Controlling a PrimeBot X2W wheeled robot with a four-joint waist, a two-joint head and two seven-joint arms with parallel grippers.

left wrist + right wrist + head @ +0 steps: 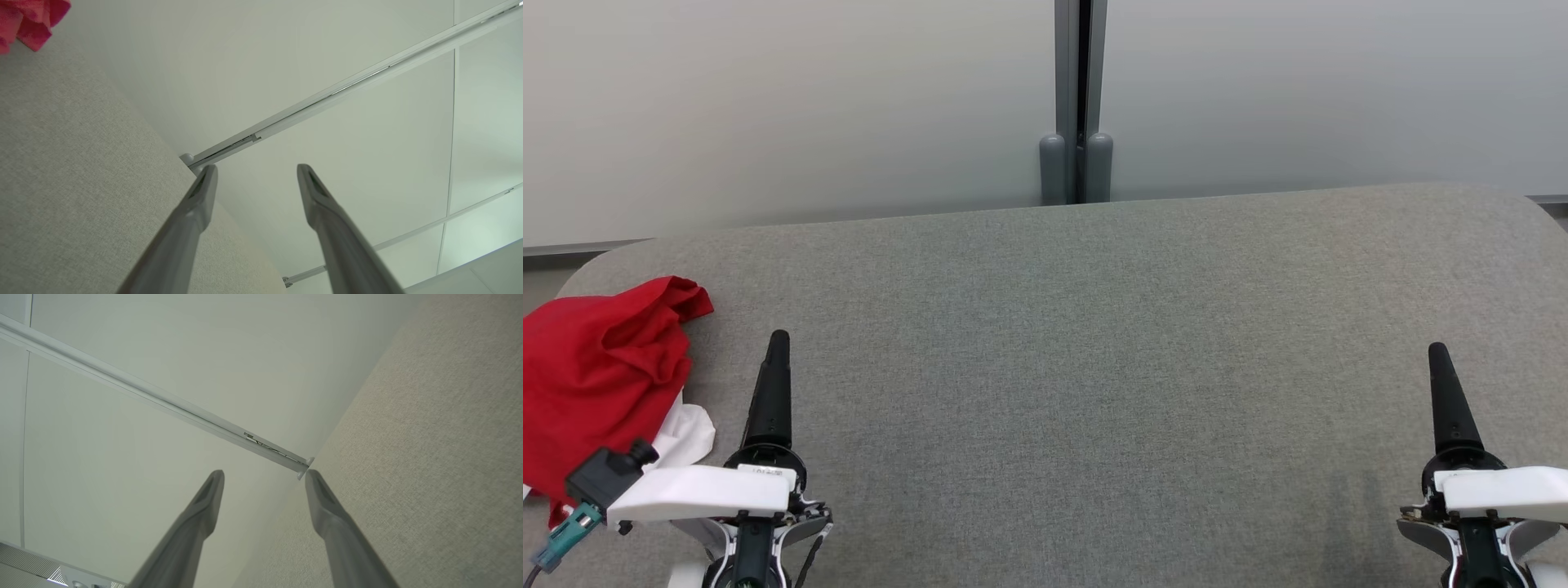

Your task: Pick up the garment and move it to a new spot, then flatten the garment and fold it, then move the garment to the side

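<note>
The garment (596,376) is a crumpled red heap with a bit of white cloth at its lower edge, lying at the far left end of the grey fabric table (1094,367). Its red corner (28,20) shows at the top left of the left wrist view. My left gripper (776,343) hovers just right of the heap, apart from it. In its own view the left gripper (256,169) stands open with nothing between its fingers. My right gripper (1439,353) is at the lower right, far from the garment. Its wrist view shows the right gripper (264,475) open and empty.
Behind the table stands a pale partition wall (768,106) with a grey vertical post (1078,98) at its middle. The table's far edge is rounded at both ends. A dark and teal connector (580,498) sticks out from my left wrist near the heap.
</note>
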